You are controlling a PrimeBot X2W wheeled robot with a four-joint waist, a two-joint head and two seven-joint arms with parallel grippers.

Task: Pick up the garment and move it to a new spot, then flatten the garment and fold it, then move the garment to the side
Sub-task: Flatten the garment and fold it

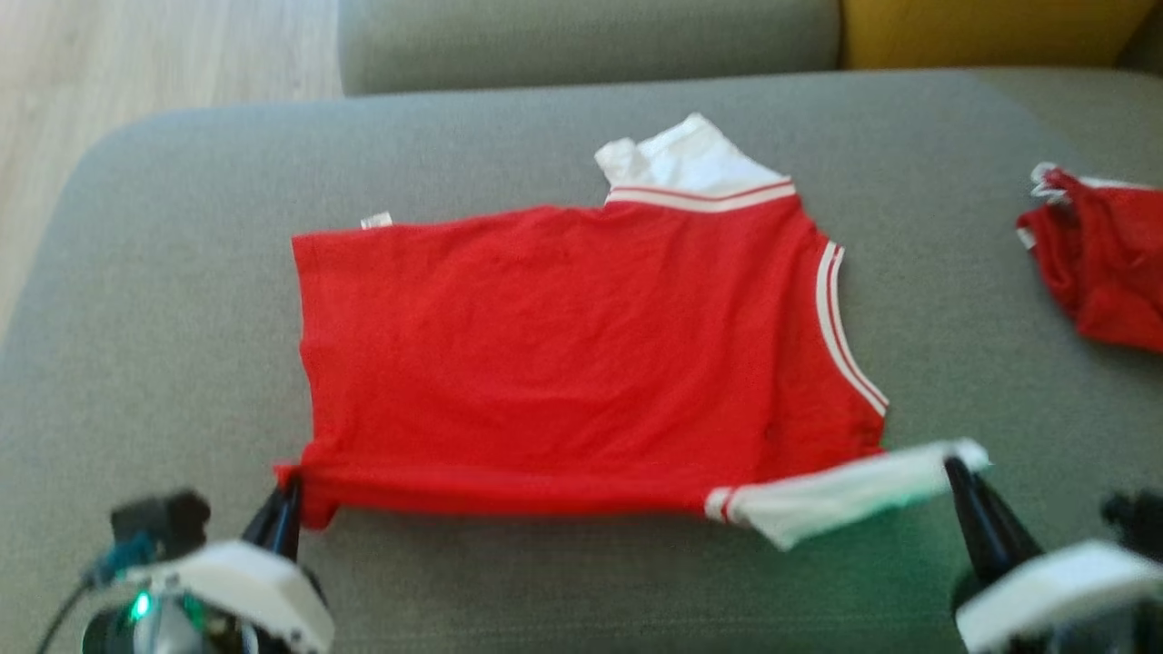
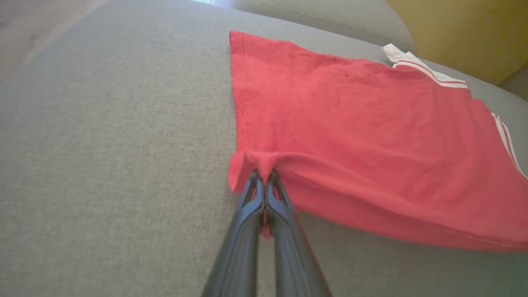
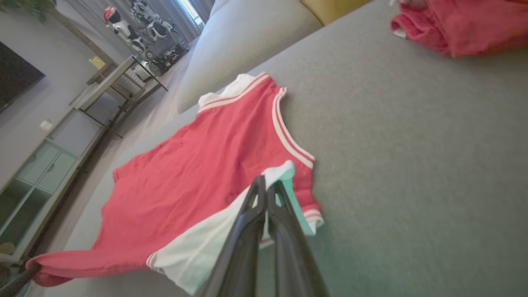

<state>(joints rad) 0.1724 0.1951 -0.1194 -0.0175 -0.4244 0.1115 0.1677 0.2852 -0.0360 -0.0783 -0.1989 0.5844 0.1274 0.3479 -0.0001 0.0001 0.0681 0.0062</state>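
The garment [image 1: 581, 354], pinched at bottom-frame by the closed left end effector [image 1: 289, 492] and right end effector [image 1: 954, 468], could be dropped under uneven tension.

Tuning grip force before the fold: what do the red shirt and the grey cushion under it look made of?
Red shirt: thin, soft knit, likely cotton jersey, matte; it creases finely and bunches where pinched. White sleeve: same cloth, it seems. Grey cushion: coarse woven upholstery, matte; a visible heathered weave.
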